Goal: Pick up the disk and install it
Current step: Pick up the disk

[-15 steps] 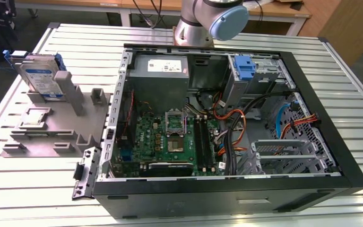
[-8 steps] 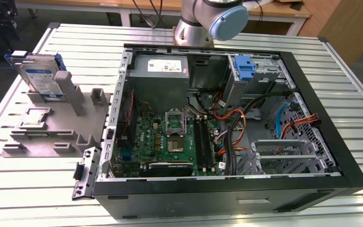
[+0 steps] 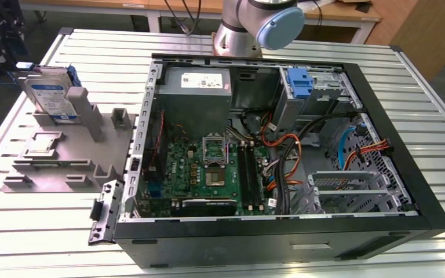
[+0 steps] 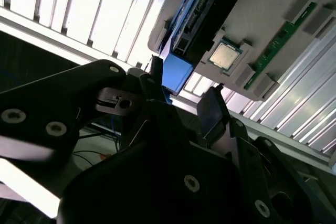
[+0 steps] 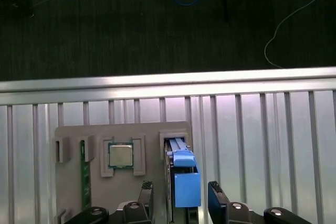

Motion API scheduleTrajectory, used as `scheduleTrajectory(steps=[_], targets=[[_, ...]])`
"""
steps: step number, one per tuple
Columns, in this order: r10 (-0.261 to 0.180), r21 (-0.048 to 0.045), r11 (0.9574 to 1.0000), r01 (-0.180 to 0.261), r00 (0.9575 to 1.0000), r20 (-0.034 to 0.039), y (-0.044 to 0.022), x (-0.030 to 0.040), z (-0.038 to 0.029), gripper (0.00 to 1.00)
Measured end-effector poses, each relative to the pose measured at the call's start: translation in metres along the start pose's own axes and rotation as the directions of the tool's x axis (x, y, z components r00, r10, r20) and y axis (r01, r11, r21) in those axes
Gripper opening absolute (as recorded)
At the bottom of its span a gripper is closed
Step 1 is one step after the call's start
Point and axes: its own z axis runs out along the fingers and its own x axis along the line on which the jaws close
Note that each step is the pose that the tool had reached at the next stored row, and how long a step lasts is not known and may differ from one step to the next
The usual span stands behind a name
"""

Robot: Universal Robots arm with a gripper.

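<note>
Over disk (image 5: 184,177), hand (image 5: 180,188) points straight down, fingers (image 5: 216,200) part open, holding nothing.

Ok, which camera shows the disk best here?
The exterior view. There the disk stands upright in the grey holder at the exterior view's left, with its white-and-blue labelled face turned to the camera. In both wrist views the disk is seen edge-on, mostly as a blue strip, and the label is hidden.

Silver arm (image 3: 234,36), pale blue joint cap (image 3: 281,26), black screw-studded tool (image 4: 184,95)
</note>
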Motion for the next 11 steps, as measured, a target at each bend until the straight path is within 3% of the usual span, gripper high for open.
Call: scheduleTrajectory(steps=[11], targets=[[-0.004,0.0053,1.0000,0.004,1.0000,0.0002,-0.0003,-0.0007,0.0200,0.53]])
